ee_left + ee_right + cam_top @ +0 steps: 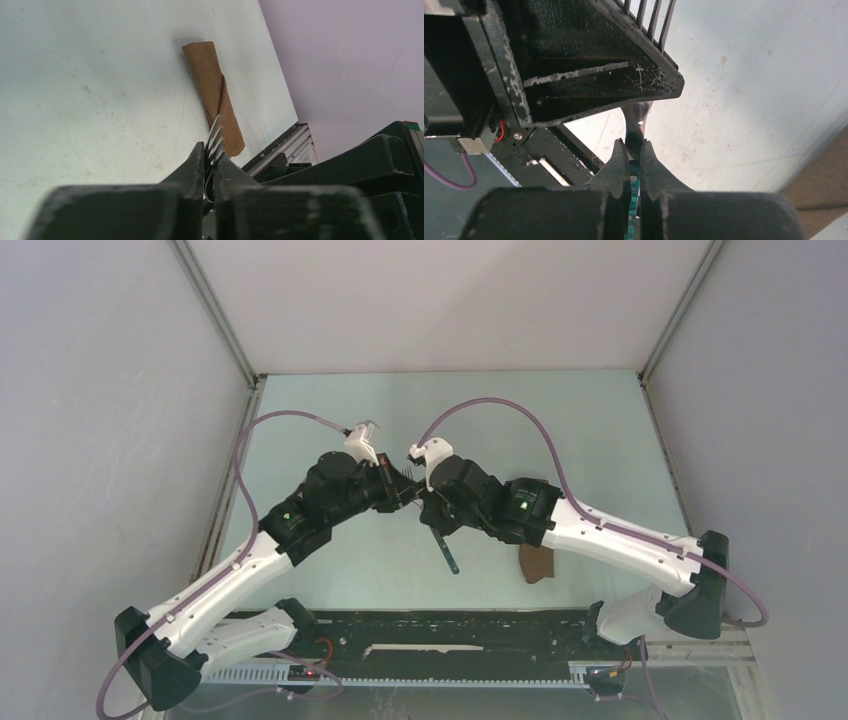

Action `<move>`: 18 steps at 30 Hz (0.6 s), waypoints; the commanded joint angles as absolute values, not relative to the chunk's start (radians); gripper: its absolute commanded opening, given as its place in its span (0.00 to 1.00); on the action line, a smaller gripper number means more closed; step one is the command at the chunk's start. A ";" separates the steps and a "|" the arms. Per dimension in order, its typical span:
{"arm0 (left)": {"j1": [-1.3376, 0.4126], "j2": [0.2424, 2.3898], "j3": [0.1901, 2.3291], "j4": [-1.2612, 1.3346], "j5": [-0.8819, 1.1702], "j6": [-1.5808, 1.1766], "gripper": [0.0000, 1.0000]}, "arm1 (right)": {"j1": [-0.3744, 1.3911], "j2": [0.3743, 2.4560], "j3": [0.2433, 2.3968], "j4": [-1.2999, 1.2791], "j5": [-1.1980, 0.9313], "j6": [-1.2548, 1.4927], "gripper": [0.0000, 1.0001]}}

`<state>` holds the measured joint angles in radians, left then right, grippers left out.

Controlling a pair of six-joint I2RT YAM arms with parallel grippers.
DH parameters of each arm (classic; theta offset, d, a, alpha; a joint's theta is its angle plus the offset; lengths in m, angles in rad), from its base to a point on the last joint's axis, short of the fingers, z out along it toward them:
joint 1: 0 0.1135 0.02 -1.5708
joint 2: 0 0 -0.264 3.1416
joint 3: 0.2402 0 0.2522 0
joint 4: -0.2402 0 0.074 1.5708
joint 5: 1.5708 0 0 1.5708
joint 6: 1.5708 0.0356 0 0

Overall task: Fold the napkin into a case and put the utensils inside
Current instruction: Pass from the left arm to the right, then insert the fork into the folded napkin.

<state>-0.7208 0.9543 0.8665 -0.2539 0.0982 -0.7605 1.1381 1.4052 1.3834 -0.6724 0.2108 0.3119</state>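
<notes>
Nearest the arm bases, at about four o'clock from the table's middle, lay the narrow case (537, 562) of rolled brown cloth. It rested flat on the pale green table (560, 430), partly tucked under the right forearm (610, 538).

Just beyond it, toward the centre, the silver-tined fork (447, 552) with its dark teal handle hung clear of the surface. The handle pointed to roughly five o'clock and the tines to eleven. Both arms met on it. The left gripper (210, 152) was clamped tight across the tines. The right gripper (633, 145) was pinched fully closed on the neck just below them, with the handle running back between its fingers.

This looked like a handover. To do it well, the left jaws should part only once the right pinch was secure, and should draw straight off the tines without twisting the fork. The right arm would then need to bring the long handle low and in line with the case's mouth. The freed left arm could steady the cloth.

The thin reddish-brown knife was nowhere to be seen, and whether it already sat inside the case could not be told. Neither end of the roll showed a clear opening. From above, the two grippers overlapped, so their grips were clear only from the wrist cameras.
</notes>
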 commanded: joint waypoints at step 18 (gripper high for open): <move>-0.704 0.958 0.798 -0.130 0.307 -0.695 0.86 | 0.289 1.395 1.084 -0.347 0.083 0.189 0.00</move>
<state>-0.6571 0.9089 0.8333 -0.2398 0.1688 -0.7242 0.3431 1.3392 1.0855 -0.4927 0.1719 0.2352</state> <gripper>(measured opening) 0.862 0.032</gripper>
